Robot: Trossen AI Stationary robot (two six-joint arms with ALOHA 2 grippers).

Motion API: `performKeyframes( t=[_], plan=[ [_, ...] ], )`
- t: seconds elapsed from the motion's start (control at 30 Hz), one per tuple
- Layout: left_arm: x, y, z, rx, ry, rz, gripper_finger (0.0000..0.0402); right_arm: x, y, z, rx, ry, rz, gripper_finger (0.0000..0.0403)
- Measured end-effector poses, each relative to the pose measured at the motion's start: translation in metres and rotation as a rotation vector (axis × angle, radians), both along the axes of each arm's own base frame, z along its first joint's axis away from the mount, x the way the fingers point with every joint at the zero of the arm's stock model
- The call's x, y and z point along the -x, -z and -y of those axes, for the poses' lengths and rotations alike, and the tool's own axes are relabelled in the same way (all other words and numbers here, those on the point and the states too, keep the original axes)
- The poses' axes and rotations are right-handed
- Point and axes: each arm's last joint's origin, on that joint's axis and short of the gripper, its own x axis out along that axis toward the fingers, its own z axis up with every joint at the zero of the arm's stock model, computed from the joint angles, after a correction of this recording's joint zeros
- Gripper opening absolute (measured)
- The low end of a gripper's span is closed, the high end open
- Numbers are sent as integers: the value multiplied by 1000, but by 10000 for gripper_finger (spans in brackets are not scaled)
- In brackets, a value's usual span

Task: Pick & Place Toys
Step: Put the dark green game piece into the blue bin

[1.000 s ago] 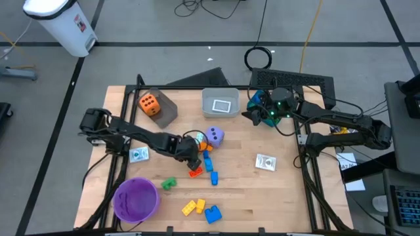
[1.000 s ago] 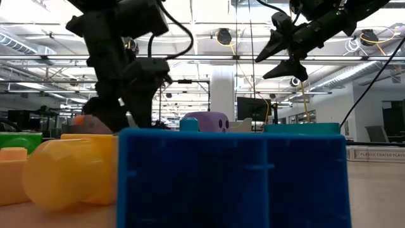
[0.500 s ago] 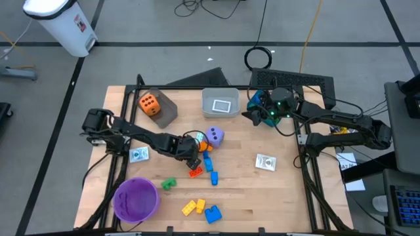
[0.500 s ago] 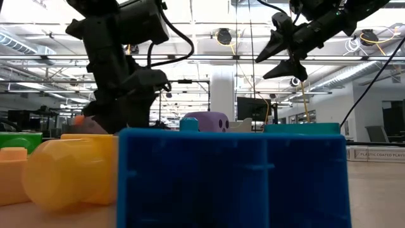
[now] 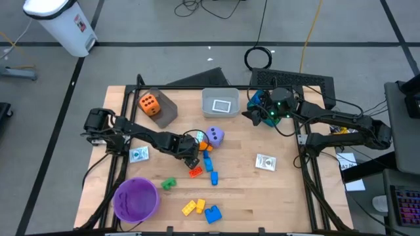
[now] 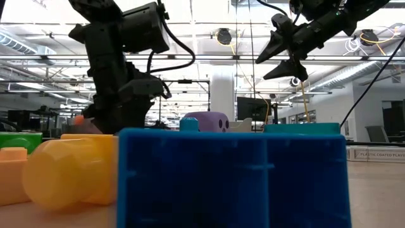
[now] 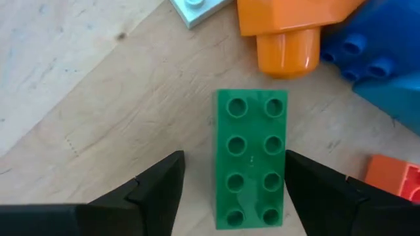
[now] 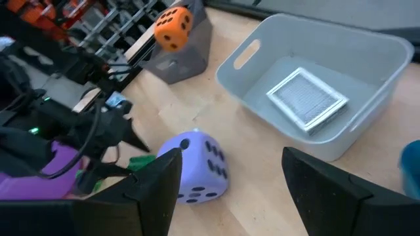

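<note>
A green brick lies flat on the wooden table, studs up. My left gripper points down over it, open, with one finger on each long side and no touch showing. In the high view this gripper stands at the cluster of bricks in the table's middle and hides the green brick. An orange brick and a blue brick lie just beyond the green one. My right gripper hangs raised at the back right, open and with nothing in it. The purple die sits on the table close to the cluster.
An orange die rests on a grey bin at the back left. A white bin holds a card, with a teal bin beside it. The purple bowl is near left. Cards and loose bricks lie about.
My left gripper has tipped a little steeper toward the table over the cluster of bricks. My right arm has kept still.
</note>
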Motion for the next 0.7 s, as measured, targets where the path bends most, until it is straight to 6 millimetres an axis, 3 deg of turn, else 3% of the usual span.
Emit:
performKeyframes(
  t=[0.23,0.43,0.57,0.7],
  plan=[
    [1,0,0,-2,-1,-6,150,0,0,0,1,2,0,256],
    [-3,-3,-3,19,19,3,146,0,0,0,0,3,3,256],
    [-13,-21,-7,37,76,62,146,-1,-2,0,-44,24,41,256],
    [-27,-59,-14,-25,193,154,146,-2,-4,-1,-149,20,94,256]
  ],
)
